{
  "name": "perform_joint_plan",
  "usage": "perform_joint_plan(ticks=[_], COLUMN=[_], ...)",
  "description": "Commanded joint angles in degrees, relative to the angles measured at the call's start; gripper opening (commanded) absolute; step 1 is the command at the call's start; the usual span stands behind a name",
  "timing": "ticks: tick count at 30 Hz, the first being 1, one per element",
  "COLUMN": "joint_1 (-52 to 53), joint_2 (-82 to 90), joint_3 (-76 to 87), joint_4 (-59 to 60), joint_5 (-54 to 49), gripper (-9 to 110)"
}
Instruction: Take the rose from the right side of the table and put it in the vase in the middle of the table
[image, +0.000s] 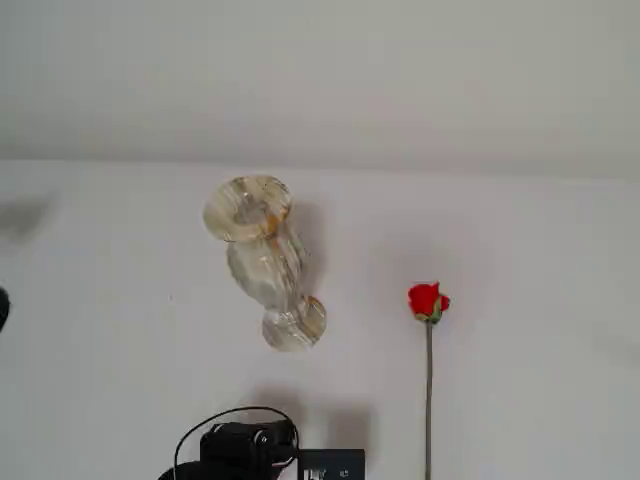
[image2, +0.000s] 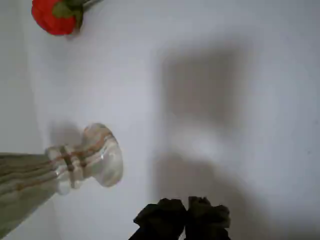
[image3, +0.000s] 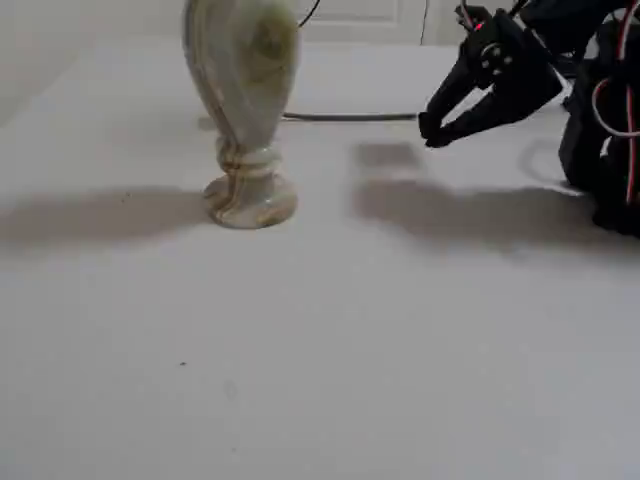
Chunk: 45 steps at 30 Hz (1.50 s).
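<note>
Red rose (image: 428, 300) lying right of vase (image: 262, 262), stem seen behind vase in low fixed view, gripper (image3: 432, 130) closed, empty.

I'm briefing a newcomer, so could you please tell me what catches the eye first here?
The red rose lies on the white table, right of the vase in a fixed view. The marbled vase stands upright mid-table. The dark hand hovers shut and empty above the table.

The bench (image: 520, 300) is plain matte white, greyed only by soft shadows. The vase (image: 262, 262) is translucent cream-white, marbled with amber-brown streaks that ring its waist and foot. The rose (image: 428, 300), right of centre in a fixed view, has a bright red bud, green sepals and a grey-green stem. The pincer (image3: 432, 128) is black
</note>
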Motion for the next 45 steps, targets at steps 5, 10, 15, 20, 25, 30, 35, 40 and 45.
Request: perform_joint_plan(ticks=[5,10,15,20,25,30,35,40,45], joint_1=[0.44,0.44,0.44,0.44,0.44,0.44,0.44,0.44,-1.32], joint_2=[0.79,0.79,0.79,0.79,0.79,0.79,0.79,0.79,0.79], joint_3=[-0.18,-0.18,-0.18,-0.18,-0.18,-0.18,-0.18,-0.18,0.0], joint_4=[-0.7,-0.7,-0.7,-0.7,-0.7,-0.7,-0.7,-0.7,-1.41], joint_5=[0.44,0.44,0.44,0.44,0.44,0.44,0.44,0.44,-0.35], gripper=[0,0,0,0,0,0,0,0,4])
